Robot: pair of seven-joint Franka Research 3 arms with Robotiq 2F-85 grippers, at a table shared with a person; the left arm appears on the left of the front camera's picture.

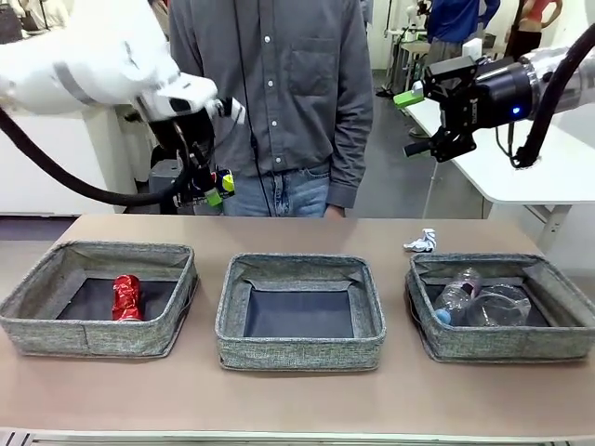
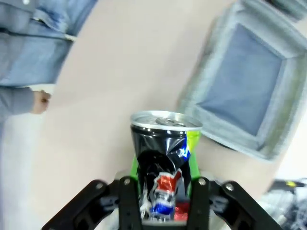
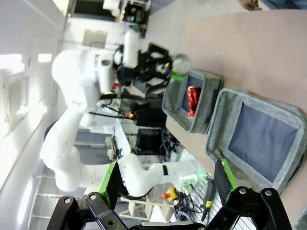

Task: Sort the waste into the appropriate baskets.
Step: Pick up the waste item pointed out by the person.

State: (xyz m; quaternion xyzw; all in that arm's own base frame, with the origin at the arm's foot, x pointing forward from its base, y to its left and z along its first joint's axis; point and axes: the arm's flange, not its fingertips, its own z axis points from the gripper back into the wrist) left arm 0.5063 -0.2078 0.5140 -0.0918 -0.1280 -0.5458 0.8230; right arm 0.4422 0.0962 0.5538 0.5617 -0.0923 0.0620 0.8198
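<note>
My left gripper [image 1: 215, 190] hangs above the table's far edge, behind the left basket [image 1: 93, 338], shut on a dented dark blue soda can [image 2: 164, 158] between its green pads. A crushed red can [image 1: 126, 297] lies in that left basket. The middle basket [image 1: 299, 353] holds nothing. In the right basket [image 1: 502, 347] lie a clear plastic bottle [image 1: 456, 295] and a clear plastic cup [image 1: 502, 307]. A crumpled white-and-blue wrapper [image 1: 421, 242] rests on the table behind the right basket. My right gripper [image 1: 426, 122] is raised high at the right, open, holding nothing.
A person in a grey shirt [image 1: 279, 84] stands at the far side, one hand [image 2: 39, 101] hanging near the table edge. A white table [image 1: 521, 158] stands behind at the right. Bare tabletop [image 1: 297, 404] runs in front of the baskets.
</note>
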